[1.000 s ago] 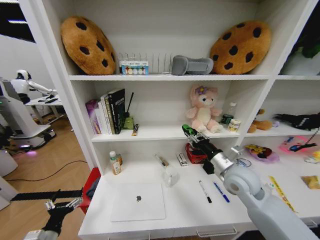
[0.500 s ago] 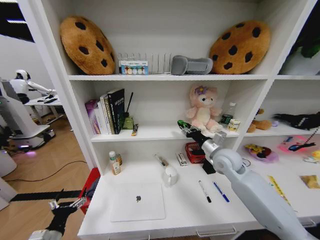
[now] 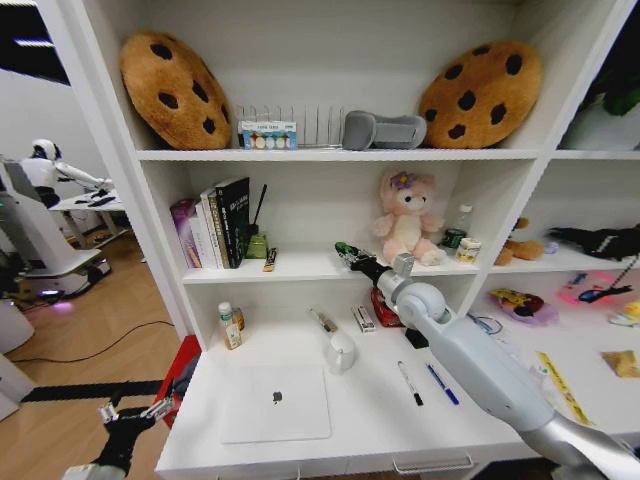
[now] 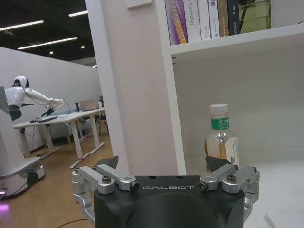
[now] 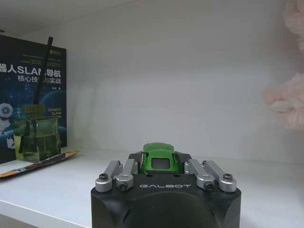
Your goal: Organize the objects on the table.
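Shelf space lies free ahead of the right end effector (image 5: 160,167), clamped on the green car (image 5: 160,157); left end effector (image 4: 166,176) spread wide.

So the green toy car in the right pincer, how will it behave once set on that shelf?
The green toy car sits clamped in the right pincer, over the white shelf. It looks small, rigid and probably light. If its wheels turn freely, it may roll on that smooth surface. The glossy body could be slippery. The left pincer hangs beside the desk.
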Motion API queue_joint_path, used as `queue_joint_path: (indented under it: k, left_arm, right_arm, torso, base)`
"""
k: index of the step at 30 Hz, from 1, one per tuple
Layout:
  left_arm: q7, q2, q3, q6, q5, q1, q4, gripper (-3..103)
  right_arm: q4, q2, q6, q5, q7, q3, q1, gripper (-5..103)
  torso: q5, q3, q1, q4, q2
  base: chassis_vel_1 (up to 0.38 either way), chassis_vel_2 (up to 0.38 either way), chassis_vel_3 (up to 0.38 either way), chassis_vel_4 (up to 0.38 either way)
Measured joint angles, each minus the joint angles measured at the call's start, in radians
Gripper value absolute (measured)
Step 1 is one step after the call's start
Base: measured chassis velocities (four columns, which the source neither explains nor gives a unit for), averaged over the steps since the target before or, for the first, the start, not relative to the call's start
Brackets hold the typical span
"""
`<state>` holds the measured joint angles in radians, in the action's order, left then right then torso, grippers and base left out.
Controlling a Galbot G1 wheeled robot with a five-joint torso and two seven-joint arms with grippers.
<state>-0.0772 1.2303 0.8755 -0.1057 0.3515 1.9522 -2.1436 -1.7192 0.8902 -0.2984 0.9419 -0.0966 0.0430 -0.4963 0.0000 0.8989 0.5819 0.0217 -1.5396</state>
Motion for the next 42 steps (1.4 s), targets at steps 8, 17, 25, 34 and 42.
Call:
queue_joint_path:
  k: [8, 17, 25, 34, 42]
  left_arm:
    - [0.000, 0.005, -0.002, 0.001, -0.004, 0.001, -0.006, 100]
    - [-0.001, 0.008, 0.001, -0.002, -0.007, 0.007, -0.008, 100]
    - [-0.007, 0.013, 0.003, -0.004, -0.005, 0.001, -0.009, 100]
    - [-0.013, 0.028, 0.016, -0.005, -0.002, 0.000, -0.033, 100]
    - [-0.016, 0.059, 0.021, -0.010, -0.002, -0.002, -0.053, 100]
  right_arm:
    - [0.045, 0.004, 0.000, 0.001, 0.005, 0.033, 0.030, 37]
    - [0.041, 0.009, -0.009, 0.002, -0.001, 0.036, 0.029, 41]
    - [0.022, 0.005, -0.014, 0.008, -0.015, 0.016, 0.025, 73]
    - [-0.295, -0.081, -0.047, 0.038, -0.034, -0.203, -0.209, 100]
    - [-0.538, -0.089, -0.005, -0.046, -0.011, -0.501, -0.598, 100]
  torso:
    - [0.0000, 0.000, 0.000, -0.0001, 0.000]
    - [0.0000, 0.000, 0.000, -0.0001, 0.000]
    - [0.0000, 0.000, 0.000, -0.0002, 0.000]
    - [-0.0001, 0.000, 0.000, 0.0005, 0.000]
    - [0.0000, 0.000, 0.000, -0.0002, 0.000]
  base:
    - [0.000, 0.000, 0.000, 0.000]
    - [0.000, 0.000, 0.000, 0.000]
    - [0.000, 0.000, 0.000, 0.000]
    - [0.000, 0.000, 0.000, 0.000]
    - [0.000, 0.000, 0.000, 0.000]
